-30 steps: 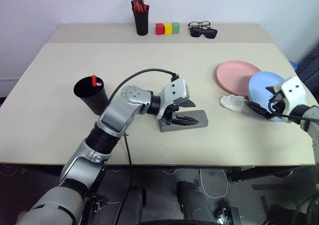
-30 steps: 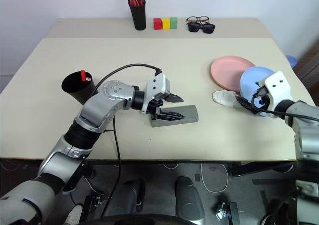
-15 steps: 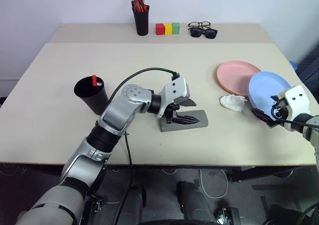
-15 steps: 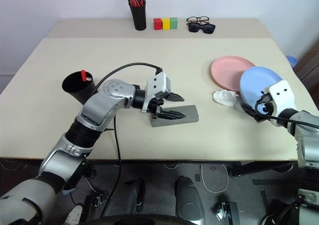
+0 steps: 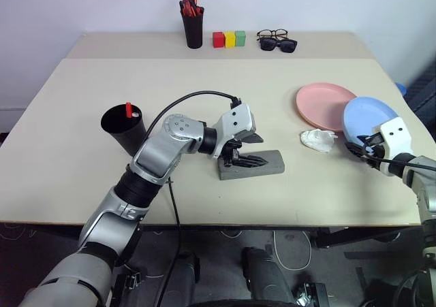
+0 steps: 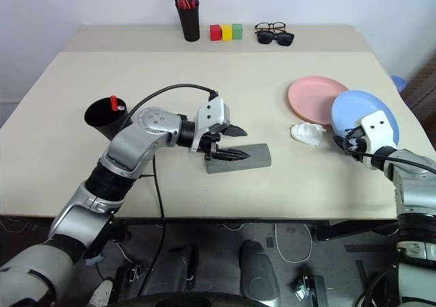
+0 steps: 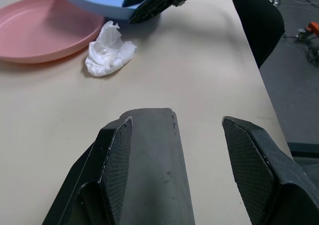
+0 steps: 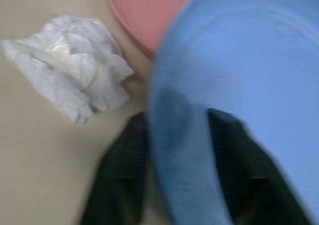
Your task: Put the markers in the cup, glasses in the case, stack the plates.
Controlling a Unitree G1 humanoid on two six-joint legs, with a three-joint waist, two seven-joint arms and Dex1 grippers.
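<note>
Beige tabletop [image 5: 204, 96] before us: our right gripper [image 5: 362, 148] is closing on the near rim of the light blue plate [image 5: 371, 118], which tilts up and overlaps the salmon pink plate [image 5: 325, 104] lying up-left of it. Our left gripper [image 5: 246, 150] stands open over the grey case [image 5: 253, 165], long axis left-right.

The left arm reaches in from seven o'clock, forearm bent toward three o'clock, wrist tipped slightly down. The left gripper [image 5: 246, 150] stands with its jaws well apart, one finger [image 7: 115, 160] hovering above a flat grey surface. At four o'clock the right gripper [image 5: 360, 148] points toward eleven o'clock, fingers closing on a blue rim.
</note>
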